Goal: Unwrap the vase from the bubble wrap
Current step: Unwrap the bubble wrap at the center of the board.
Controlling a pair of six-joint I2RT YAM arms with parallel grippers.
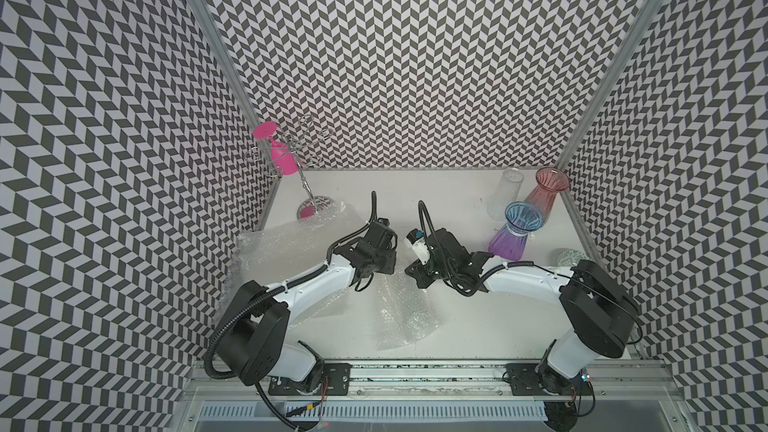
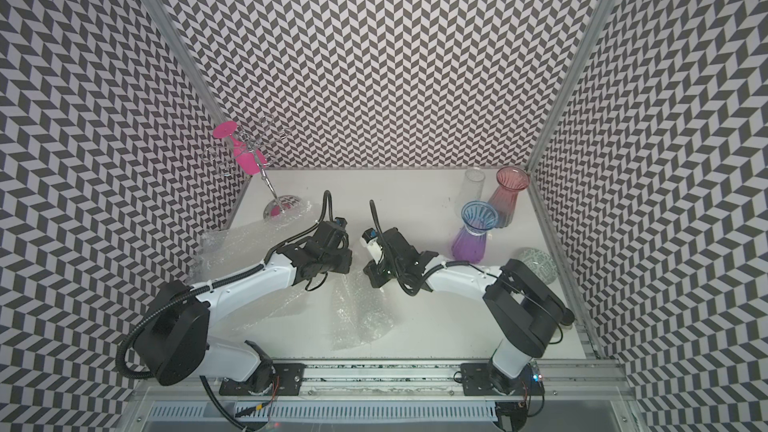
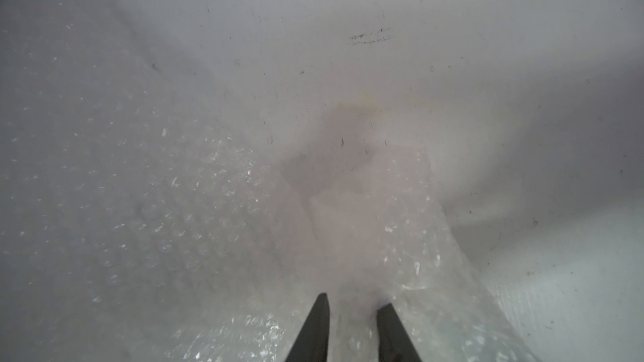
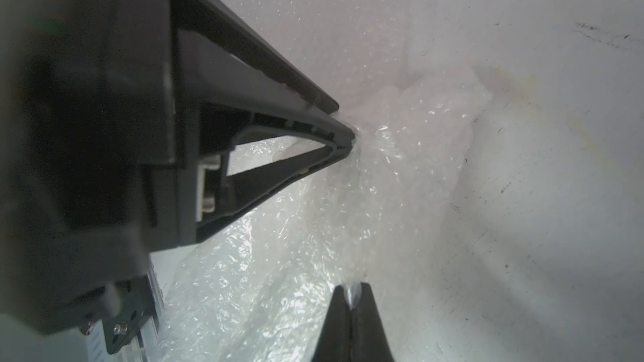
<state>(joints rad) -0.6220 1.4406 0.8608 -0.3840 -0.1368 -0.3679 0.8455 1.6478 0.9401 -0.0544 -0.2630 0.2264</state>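
A crumpled sheet of clear bubble wrap (image 1: 403,309) (image 2: 357,309) lies mid-table below both wrists. My left gripper (image 1: 388,268) (image 3: 355,302) points down into it; bunched wrap fills the narrow gap between its fingers, and from the right wrist its tips (image 4: 350,134) pinch the wrap. My right gripper (image 1: 415,278) (image 4: 352,287) is shut with a sliver of wrap between its tips. The wrap (image 4: 348,221) looks faintly pink; what is inside it I cannot tell. A blue-purple vase (image 1: 513,234), a pink vase (image 1: 544,197) and a clear vase (image 1: 505,195) stand bare at the back right.
A second bubble wrap sheet (image 1: 291,247) is spread under my left arm. A wire rack (image 1: 307,184) with a pink goblet (image 1: 278,155) stands at the back left. A round patterned vase (image 2: 538,263) sits by my right elbow. Patterned walls enclose three sides.
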